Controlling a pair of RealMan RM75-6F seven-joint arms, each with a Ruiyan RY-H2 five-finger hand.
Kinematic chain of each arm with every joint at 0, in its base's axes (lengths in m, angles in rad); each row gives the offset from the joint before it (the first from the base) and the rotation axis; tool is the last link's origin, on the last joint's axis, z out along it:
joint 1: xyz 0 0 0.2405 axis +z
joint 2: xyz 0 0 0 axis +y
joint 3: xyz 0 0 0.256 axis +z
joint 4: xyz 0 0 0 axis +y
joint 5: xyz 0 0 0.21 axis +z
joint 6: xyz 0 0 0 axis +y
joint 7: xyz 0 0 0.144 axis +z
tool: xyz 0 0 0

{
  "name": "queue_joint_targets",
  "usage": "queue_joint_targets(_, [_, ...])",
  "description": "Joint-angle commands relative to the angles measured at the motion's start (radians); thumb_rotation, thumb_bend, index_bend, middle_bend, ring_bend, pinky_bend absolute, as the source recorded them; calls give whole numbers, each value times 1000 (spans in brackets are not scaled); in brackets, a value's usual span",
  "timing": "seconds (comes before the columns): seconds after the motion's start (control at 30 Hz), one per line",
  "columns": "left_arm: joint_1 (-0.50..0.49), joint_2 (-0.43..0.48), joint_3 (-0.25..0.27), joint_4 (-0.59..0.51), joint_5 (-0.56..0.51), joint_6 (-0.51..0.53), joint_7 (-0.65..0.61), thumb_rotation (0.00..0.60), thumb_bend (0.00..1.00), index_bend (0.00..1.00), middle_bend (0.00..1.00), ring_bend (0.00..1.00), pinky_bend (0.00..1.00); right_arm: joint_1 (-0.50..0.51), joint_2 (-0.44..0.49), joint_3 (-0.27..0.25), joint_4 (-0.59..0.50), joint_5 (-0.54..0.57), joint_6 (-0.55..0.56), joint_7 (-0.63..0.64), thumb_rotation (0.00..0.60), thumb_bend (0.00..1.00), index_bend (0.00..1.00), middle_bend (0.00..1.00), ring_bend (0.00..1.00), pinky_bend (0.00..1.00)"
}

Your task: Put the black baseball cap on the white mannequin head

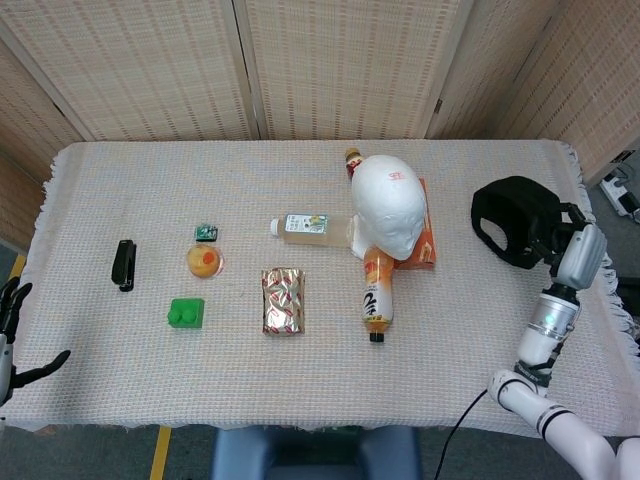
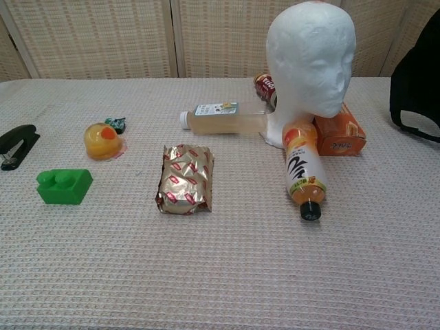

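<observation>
The white mannequin head (image 1: 389, 208) stands upright right of the table's middle, facing the near edge; in the chest view the mannequin head (image 2: 313, 65) is bare. My right hand (image 1: 578, 250) holds the black baseball cap (image 1: 514, 218) lifted off the table, to the right of the head, with its opening and strap turned toward the camera. The chest view catches the cap (image 2: 416, 82) at the right edge, hanging above the cloth. My left hand (image 1: 12, 330) hangs at the table's near left corner, fingers spread and holding nothing.
An orange box (image 1: 425, 245) leans behind the mannequin head, with an orange bottle (image 1: 377, 290) lying in front and a pale tea bottle (image 1: 305, 226) to its left. A foil packet (image 1: 283, 300), green block (image 1: 186, 312), jelly cup (image 1: 204, 261) and black stapler (image 1: 124, 264) lie further left.
</observation>
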Motion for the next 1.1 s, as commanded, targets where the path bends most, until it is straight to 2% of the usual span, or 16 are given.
queue_joint_targets(0.03, [0, 0, -2, 0, -5, -2, -1, 600, 168, 0, 0, 0, 211, 47, 17, 39, -101, 2, 38, -56, 600, 544, 688, 1000, 1000, 1000])
queue_joint_targets(0.3, [-3, 5, -13, 9, -31, -18, -13, 600, 169, 0, 0, 0, 211, 166, 26, 84, -243, -26, 85, -218, 600, 534, 688, 1000, 1000, 1000])
queue_joint_targets(0.57, [-3, 8, -23, 13, -44, -20, -21, 600, 169, 0, 0, 0, 211, 260, 9, 57, -307, -90, 110, -331, 600, 516, 686, 1000, 1000, 1000])
queue_joint_targets(0.67, [-3, 10, -22, 11, -43, -23, -26, 600, 169, 0, 0, 0, 210, 280, -2, 35, -318, -108, 110, -354, 600, 510, 686, 1000, 1000, 1000])
queue_joint_targets(1.1, [4, 27, -18, -4, -31, -16, -49, 600, 170, 0, 0, 0, 211, 286, -44, -125, -316, -213, 100, -374, 600, 502, 684, 1000, 1000, 1000])
